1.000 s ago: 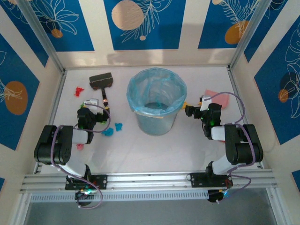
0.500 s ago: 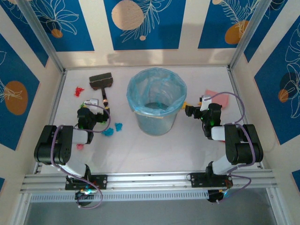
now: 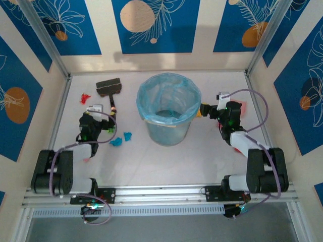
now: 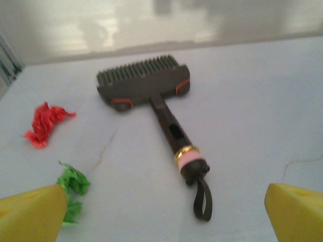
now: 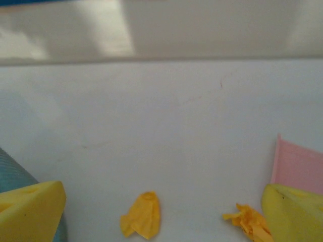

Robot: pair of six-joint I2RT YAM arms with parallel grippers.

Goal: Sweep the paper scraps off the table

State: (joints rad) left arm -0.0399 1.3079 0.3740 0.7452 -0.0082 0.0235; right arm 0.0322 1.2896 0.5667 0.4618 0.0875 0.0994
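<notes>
Paper scraps lie on the off-white table [image 3: 151, 161]: a red one [image 3: 84, 97] at the far left and two cyan ones [image 3: 116, 141] [image 3: 127, 135] left of the bin. In the left wrist view I see the red scrap [image 4: 45, 123] and a green scrap [image 4: 70, 186]. My left gripper [image 3: 98, 117] [image 4: 164, 217] is open, just short of the black brush's handle end [image 4: 192, 164]. My right gripper [image 3: 207, 111] [image 5: 162, 201] is open beside the bin. Two yellow scraps [image 5: 142, 214] [image 5: 250, 222] lie on the table between its fingers.
A bin lined with a blue bag [image 3: 151, 121] stands mid-table between the arms. The black brush [image 3: 108, 88] lies far left, bristles toward the back wall. A flat pink dustpan [image 3: 243, 107] [image 5: 298, 164] lies right of the right gripper. Wall panels enclose three sides.
Both arms have lifted their grippers. The right gripper moved up beside the bin's rim; the left gripper shifted slightly up. Both stay open.
</notes>
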